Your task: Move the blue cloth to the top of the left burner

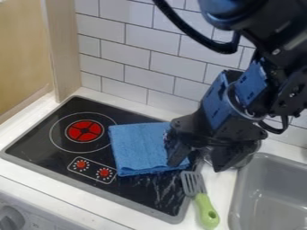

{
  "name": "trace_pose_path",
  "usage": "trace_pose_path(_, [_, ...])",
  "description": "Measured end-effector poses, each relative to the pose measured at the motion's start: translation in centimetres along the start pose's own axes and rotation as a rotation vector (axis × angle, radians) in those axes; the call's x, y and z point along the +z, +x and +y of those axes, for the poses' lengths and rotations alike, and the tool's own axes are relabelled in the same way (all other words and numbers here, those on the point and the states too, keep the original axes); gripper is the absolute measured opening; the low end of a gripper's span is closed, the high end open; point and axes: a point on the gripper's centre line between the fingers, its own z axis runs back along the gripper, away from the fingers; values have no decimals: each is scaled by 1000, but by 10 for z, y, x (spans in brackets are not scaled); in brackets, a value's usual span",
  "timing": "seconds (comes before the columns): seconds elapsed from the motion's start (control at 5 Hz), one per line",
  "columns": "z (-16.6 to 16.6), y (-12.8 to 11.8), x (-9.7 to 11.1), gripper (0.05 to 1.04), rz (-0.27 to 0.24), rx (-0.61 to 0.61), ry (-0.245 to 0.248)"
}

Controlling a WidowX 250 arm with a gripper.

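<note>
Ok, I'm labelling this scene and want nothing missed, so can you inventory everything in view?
Cloth: one, blue, right of the left burner, overlapping its outer ring
Left burner: one, red centre, on the stove top
Stove top: one, black with grey edge, on the counter
Knobs: two, red, stove front
Spatula: one, green handle, grey slotted head, right of the stove
Shiny vessel: one, silvery, behind the hand, mostly hidden
Sink: one, grey, lower right
Dial: one, grey, lower left
Counter: one, white, underneath
Tiled wall: one, white, behind
Panel: one, tan, upper left
Arm: one, black and blue, upper right
Hand: one, black, by the cloth's right side
</note>
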Motion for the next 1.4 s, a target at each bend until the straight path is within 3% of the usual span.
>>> trace_pose_path(0.2, [6,-6,-9,999,15,-14,35])
trace_pose_path(0.6, [16,12,-19,999,35,24,51])
trace_pose_path(1.0, [31,41,-19,999,31,161,-95])
trace_pose_path(1.4, [39,58,-33,999,56,255,-174])
